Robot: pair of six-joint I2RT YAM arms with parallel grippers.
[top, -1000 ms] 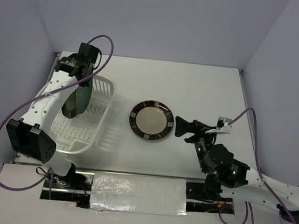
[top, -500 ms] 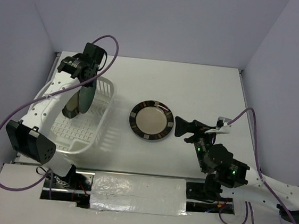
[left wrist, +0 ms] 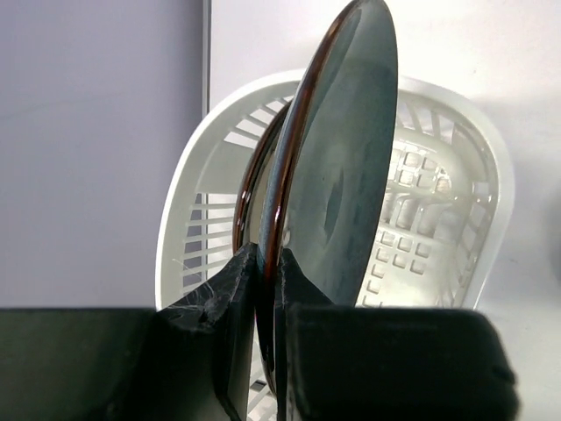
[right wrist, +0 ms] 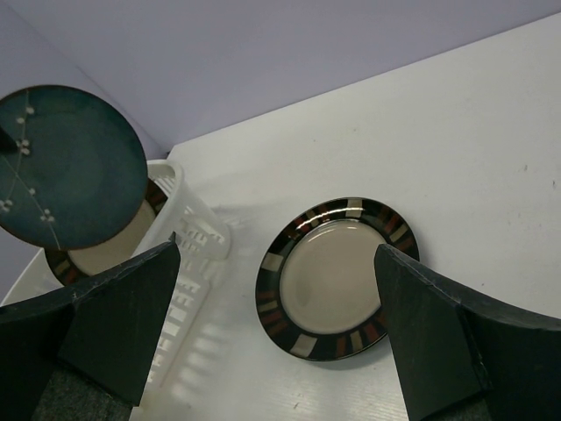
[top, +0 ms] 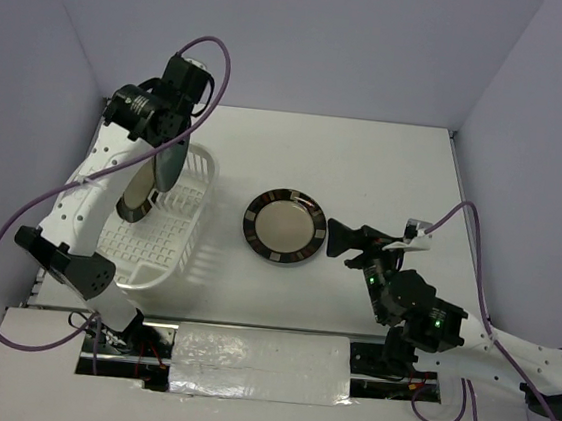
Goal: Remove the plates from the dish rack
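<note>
Dish rack at surface left; teal plate on edge above it, rim pinched by left fingers. Imo swing it clear w/o tilting, lay flat next to black-rimmed plate; right fingers spread wide, idle.

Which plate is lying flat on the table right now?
The beige-centred plate with the black, patched rim, flat beside the dish rack. The dark teal plate is up on edge, clamped in the left pincer over the rack.
</note>
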